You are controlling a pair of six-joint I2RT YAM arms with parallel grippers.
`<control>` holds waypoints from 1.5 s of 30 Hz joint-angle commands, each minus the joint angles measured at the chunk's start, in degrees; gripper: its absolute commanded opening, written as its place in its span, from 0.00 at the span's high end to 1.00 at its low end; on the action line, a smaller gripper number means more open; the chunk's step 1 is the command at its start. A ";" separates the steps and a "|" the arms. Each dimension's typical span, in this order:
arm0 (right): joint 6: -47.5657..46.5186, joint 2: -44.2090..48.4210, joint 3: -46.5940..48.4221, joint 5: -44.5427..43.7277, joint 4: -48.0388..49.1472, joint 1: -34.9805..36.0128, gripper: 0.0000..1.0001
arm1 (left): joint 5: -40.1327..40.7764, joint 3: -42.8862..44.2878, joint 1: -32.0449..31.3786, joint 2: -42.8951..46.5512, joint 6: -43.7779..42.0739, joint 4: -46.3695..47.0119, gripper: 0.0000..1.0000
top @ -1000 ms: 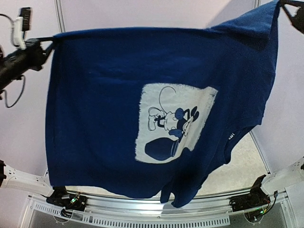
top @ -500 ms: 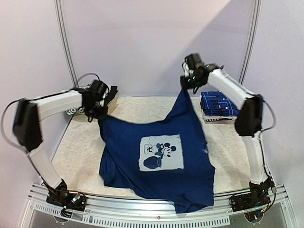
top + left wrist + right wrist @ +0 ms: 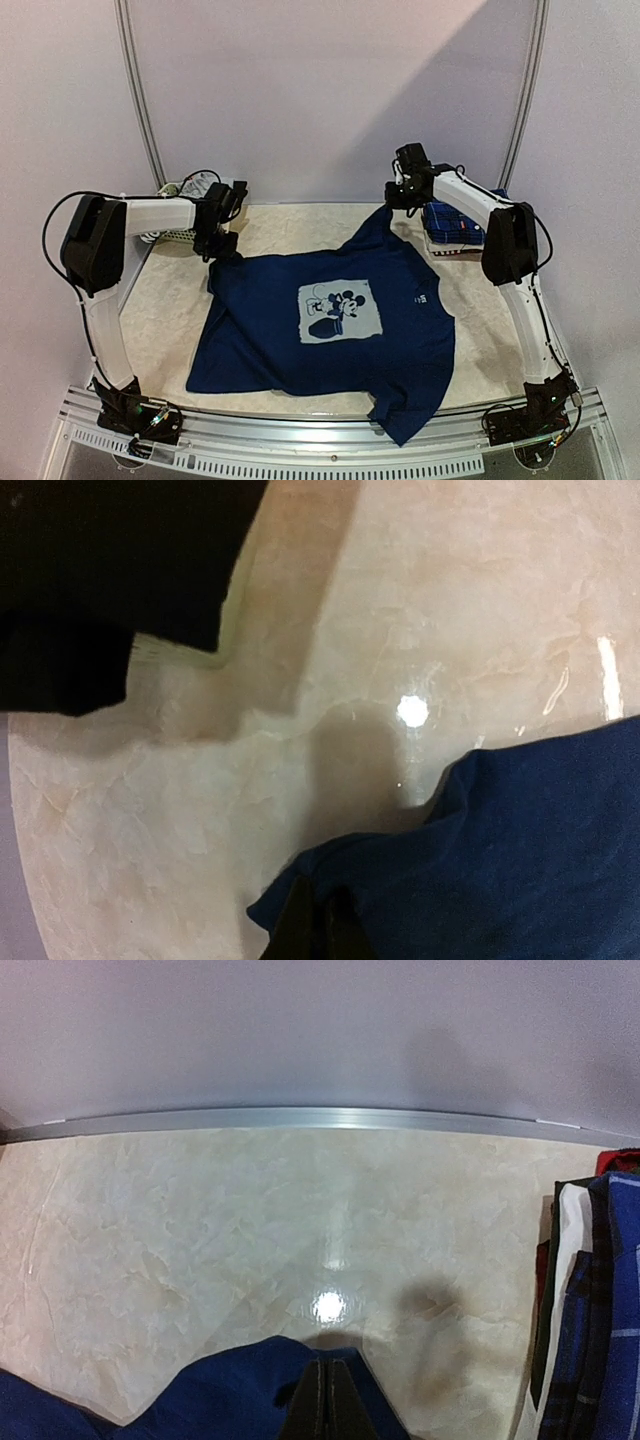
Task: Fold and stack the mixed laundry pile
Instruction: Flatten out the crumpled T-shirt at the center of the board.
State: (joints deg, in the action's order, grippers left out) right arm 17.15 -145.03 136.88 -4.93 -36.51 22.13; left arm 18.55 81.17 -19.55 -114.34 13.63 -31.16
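Note:
The navy T-shirt (image 3: pixel 330 315) with a pale cartoon print lies spread on the table, print up. My left gripper (image 3: pixel 222 246) is shut on its far left corner (image 3: pixel 400 880), low over the table. My right gripper (image 3: pixel 392 200) is shut on its far right corner (image 3: pixel 230 1390), also low. A folded blue-and-black plaid shirt (image 3: pixel 455 222) sits on a small stack at the far right and shows in the right wrist view (image 3: pixel 605 1290). Other pieces of the pile are seen under it.
A white slatted basket (image 3: pixel 180 232) stands at the far left by the back wall. A dark shape (image 3: pixel 110 570) fills the upper left of the left wrist view. The T-shirt's near sleeve hangs over the table's front edge (image 3: pixel 400 425).
Both arms have swung the T-shirt down from up in front of the camera and laid it flat on the table, still gripping its two far corners.

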 commanded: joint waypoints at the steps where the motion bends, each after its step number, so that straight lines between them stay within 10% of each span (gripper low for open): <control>1: 2.74 3.20 -2.20 -3.23 5.13 -0.17 0.98 | 3.89 0.75 -0.12 0.98 0.03 3.31 1.00; 19: 12.26 6.62 -6.30 -17.10 15.37 -4.54 1.00 | 7.27 9.80 0.61 -5.82 -3.82 6.27 0.97; 21: 12.38 4.50 -5.76 -14.80 18.29 -4.64 0.94 | 7.84 12.33 0.76 -7.98 -3.34 4.66 0.88; 24: 13.30 1.43 -5.30 -10.60 23.56 -4.77 0.83 | 6.70 13.55 0.76 -9.02 -2.24 4.76 0.48; 27: 14.49 -1.99 -3.29 -6.39 27.47 -5.06 0.50 | 5.03 11.47 0.53 -7.28 -1.30 7.56 0.28; 31: 15.09 -4.14 -0.20 -1.33 27.07 -5.60 0.32 | 3.95 9.54 -0.72 -3.82 -1.31 8.52 0.19; 45: 23.03 17.93 -32.02 18.30 24.43 -5.61 0.37 | 6.13 -6.13 -12.77 11.06 -0.51 8.24 0.16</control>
State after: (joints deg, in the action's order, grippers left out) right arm 35.11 -131.39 108.88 3.70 -11.49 16.80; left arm 24.25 79.92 -29.12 -107.59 12.19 -23.07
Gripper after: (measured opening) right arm 0.638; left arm 0.845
